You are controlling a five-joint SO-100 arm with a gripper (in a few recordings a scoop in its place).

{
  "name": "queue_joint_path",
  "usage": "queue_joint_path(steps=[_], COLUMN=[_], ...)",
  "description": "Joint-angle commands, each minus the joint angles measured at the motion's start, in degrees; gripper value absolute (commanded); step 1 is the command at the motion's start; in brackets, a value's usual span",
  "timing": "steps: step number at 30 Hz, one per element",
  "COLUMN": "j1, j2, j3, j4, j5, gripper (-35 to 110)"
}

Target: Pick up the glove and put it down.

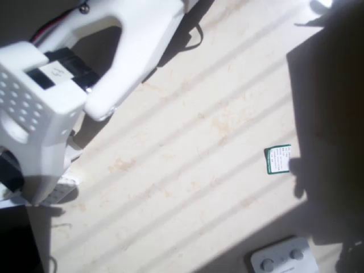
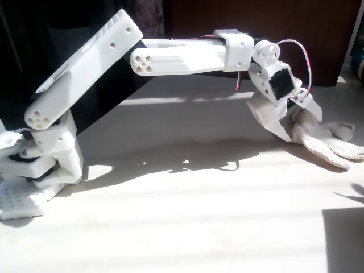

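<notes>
claw [image 2: 290,122]: closing on glove [image 2: 327,142] at its cuff | glove: right of frame, fingers lying on bench [image 2: 187,187] | step: close on glove | tip: hold tight, go up slow so it won't slip

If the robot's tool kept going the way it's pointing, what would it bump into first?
The tool points down and toward the right in the fixed view, right at the cream knitted glove. Its tips already look pressed into the glove's cuff, so the glove comes first, with the table just beneath it.
</notes>
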Motion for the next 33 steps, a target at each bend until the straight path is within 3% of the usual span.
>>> queue_joint_path(steps=[1,18,28,33], j1=[-0.4,-0.4,1.3,5.9], j2=[0.4,1.4,11.3,13.8], j3=[-2.5,-2.7,-3.1,-3.6], j4=[-0.7,-0.7,0.4,5.6], j5=[-0.7,-0.7,-0.7,-0.8], gripper=[0,0,0,0])
